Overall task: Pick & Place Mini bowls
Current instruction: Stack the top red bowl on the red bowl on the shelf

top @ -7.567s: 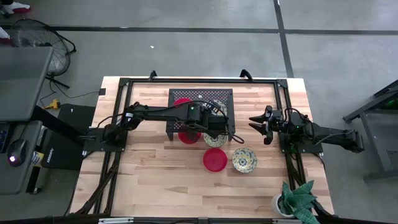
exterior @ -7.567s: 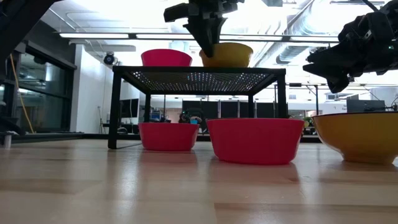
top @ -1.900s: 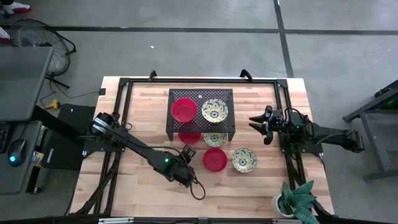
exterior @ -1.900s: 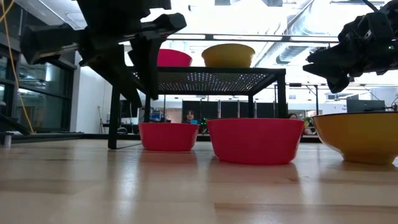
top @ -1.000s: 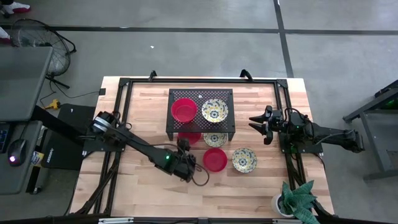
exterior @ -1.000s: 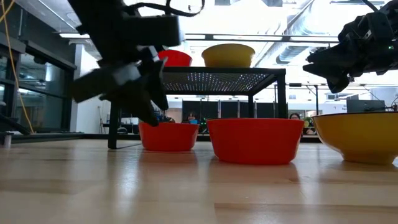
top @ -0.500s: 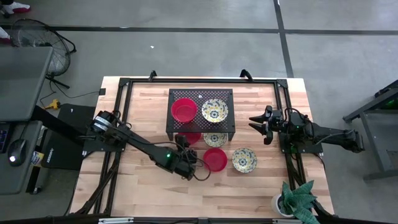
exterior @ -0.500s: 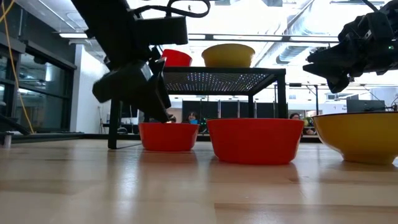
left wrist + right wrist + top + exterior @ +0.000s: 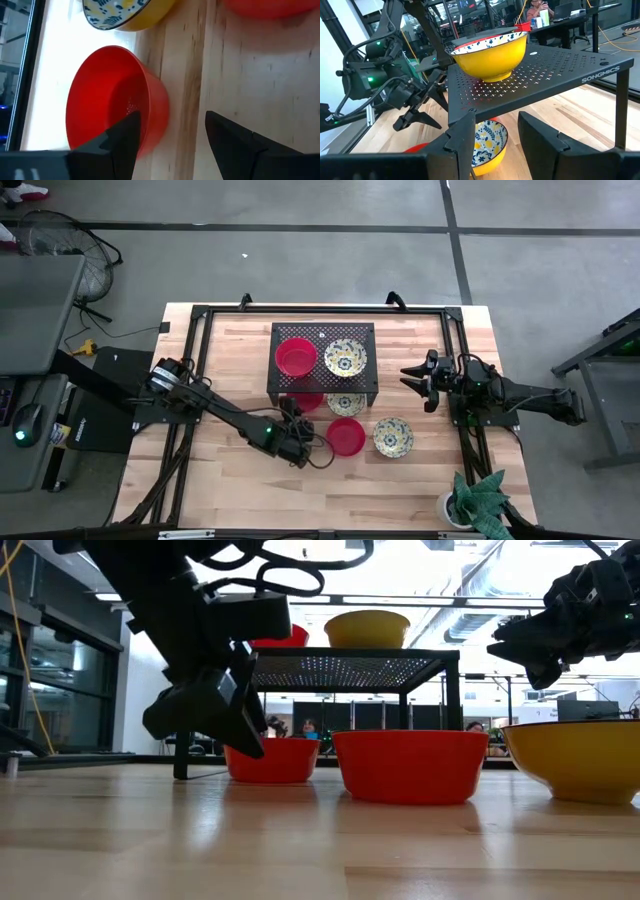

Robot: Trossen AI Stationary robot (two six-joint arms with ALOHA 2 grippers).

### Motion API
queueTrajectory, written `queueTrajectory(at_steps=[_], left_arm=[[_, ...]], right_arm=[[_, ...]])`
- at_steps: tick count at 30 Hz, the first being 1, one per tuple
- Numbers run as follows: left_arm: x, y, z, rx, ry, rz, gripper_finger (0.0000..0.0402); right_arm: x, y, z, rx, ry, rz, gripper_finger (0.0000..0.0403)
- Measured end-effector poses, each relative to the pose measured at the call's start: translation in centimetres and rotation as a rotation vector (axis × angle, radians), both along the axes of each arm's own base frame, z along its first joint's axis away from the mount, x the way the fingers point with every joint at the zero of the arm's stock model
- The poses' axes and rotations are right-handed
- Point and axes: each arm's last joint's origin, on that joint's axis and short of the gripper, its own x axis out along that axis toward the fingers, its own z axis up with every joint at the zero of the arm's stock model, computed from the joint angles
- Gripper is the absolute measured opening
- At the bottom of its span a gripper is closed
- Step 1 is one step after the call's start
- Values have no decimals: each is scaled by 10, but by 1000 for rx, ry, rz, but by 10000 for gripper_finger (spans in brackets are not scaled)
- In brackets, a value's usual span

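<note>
A black mesh shelf (image 9: pixel 323 330) stands at the table's far middle, with a red mini bowl (image 9: pixel 296 357) and a patterned one (image 9: pixel 345 359) on top. Under it sit another red bowl (image 9: pixel 110 95) and a patterned bowl (image 9: pixel 346 404). Nearer on the wood sit a third red bowl (image 9: pixel 346 436) and a patterned bowl (image 9: pixel 393 437). My left gripper (image 9: pixel 170 117) is open, turned on its side and low over the table, just on the near side of the red bowl under the shelf. My right gripper (image 9: pixel 410 375) hangs open to the right of the shelf.
Black frame rails (image 9: pixel 190 340) run along the table's left, far and right sides. The shelf's legs (image 9: pixel 183 720) stand beside the bowls beneath it. A potted plant (image 9: pixel 478 500) is at the near right corner. Bare wood lies along the near edge.
My left gripper has sunk lower toward the table in front of the red bowl under the shelf, opening wider. No bowl has moved.
</note>
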Motion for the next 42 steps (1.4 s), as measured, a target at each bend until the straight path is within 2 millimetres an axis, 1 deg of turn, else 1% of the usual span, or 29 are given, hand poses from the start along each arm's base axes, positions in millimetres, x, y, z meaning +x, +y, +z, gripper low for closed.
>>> queueTrajectory(at_steps=[4, 10, 14, 20, 26, 28, 31, 40, 42], left_arm=[[2, 6, 0, 8, 14, 2, 216], [7, 22, 0, 27, 42, 14, 216], [9, 26, -1, 38, 63, 1, 216], [8, 24, -12, -7, 114, -24, 216], [8, 24, -13, -10, 122, -25, 212], [8, 25, -13, -7, 127, -24, 200], [7, 25, -13, -9, 138, -26, 169], [6, 24, -13, -18, 141, -25, 51], [7, 24, -14, -41, 145, -31, 23]], right_arm=[[0, 0, 0, 0, 0, 0, 138], [0, 0, 0, 0, 0, 0, 138], [0, 0, 0, 0, 0, 0, 138], [0, 0, 0, 0, 0, 0, 138], [0, 0, 0, 0, 0, 0, 138], [0, 0, 0, 0, 0, 0, 138], [0, 0, 0, 0, 0, 0, 138], [0, 0, 0, 0, 0, 0, 138], [0, 0, 0, 0, 0, 0, 138]])
